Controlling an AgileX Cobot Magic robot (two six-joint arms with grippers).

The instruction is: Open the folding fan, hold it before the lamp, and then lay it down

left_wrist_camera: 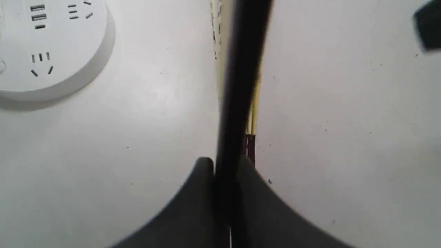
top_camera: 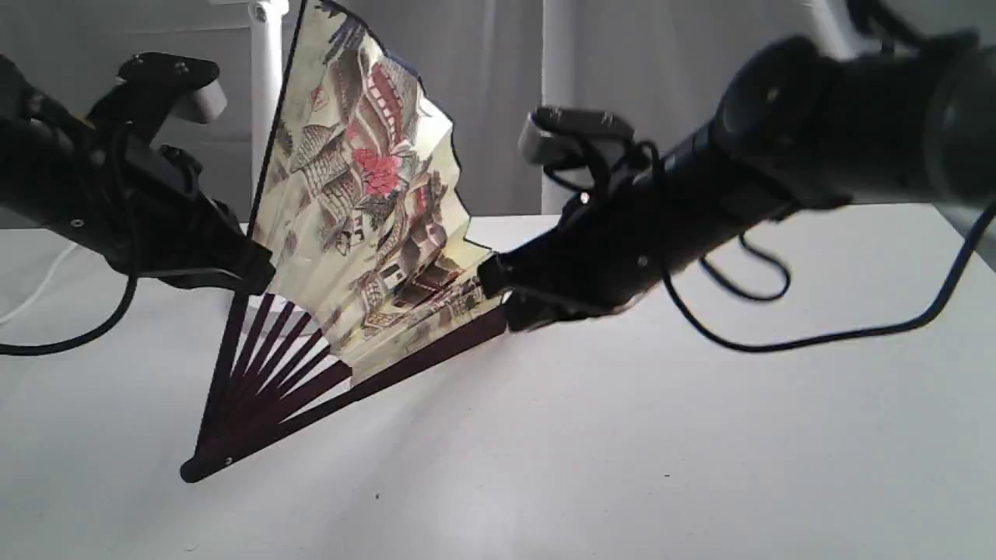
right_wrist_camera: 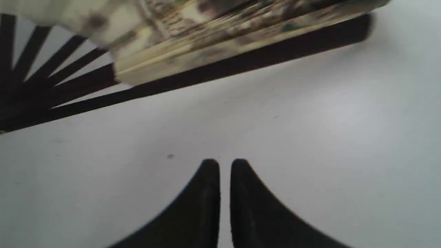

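Note:
The folding fan (top_camera: 366, 194) is held partly spread above the white table, its pivot clear of the tabletop and its painted leaf rising in front of the lamp (top_camera: 267, 78). My left gripper (top_camera: 253, 284) is shut on the fan's upper dark guard stick (left_wrist_camera: 241, 86), which runs between its fingers. My right gripper (top_camera: 498, 299) sits by the outer end of the lower guard. In the right wrist view its fingers (right_wrist_camera: 210, 179) are closed together with nothing between them, and the fan (right_wrist_camera: 224, 41) lies apart from them. The lamp's round base (left_wrist_camera: 51, 44) with sockets lies beside the left gripper.
The white table (top_camera: 622, 435) stretches out in front and to the right. Black arm cables (top_camera: 778, 334) hang over it at the right. A white cord (top_camera: 39, 288) runs off at the far left. Pale curtains close the back.

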